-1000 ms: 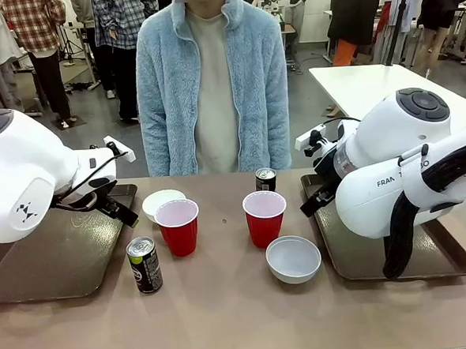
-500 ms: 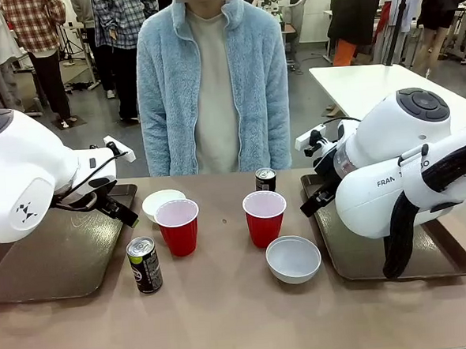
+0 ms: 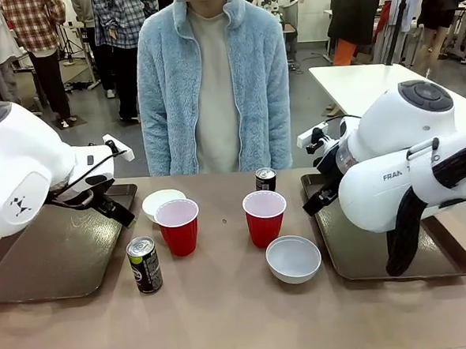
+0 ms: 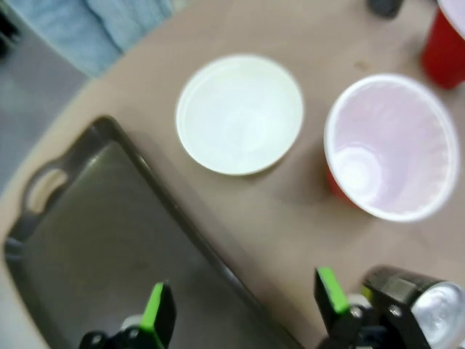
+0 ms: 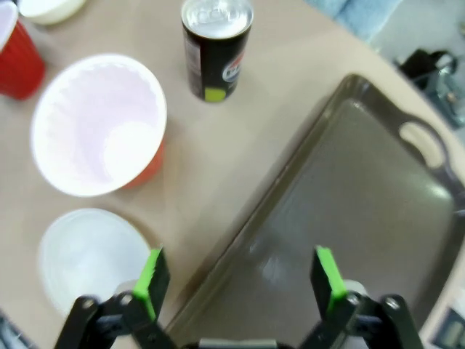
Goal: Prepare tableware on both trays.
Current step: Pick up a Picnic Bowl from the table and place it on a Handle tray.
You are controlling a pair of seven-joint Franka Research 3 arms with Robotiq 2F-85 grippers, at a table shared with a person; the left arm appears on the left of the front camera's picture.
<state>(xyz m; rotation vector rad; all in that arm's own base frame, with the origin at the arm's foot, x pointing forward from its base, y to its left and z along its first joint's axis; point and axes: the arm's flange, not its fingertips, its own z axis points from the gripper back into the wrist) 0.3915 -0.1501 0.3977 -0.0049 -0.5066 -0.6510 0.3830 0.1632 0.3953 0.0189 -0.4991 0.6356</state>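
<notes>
My left arm (image 3: 19, 176) has shifted slightly, and its claw (image 4: 242, 298), wide open and empty, hangs over the left tray (image 4: 80, 240) at its inner rim, the white bowl (image 4: 240, 115) lying just beyond that rim.

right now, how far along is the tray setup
Done: nothing; the left tray and right tray are bare. In hand: nothing; the left gripper and right gripper hover open over the trays' inner edges. Left: both red cups, both bowls and both cans sit on the table between the trays and need loading.
</notes>
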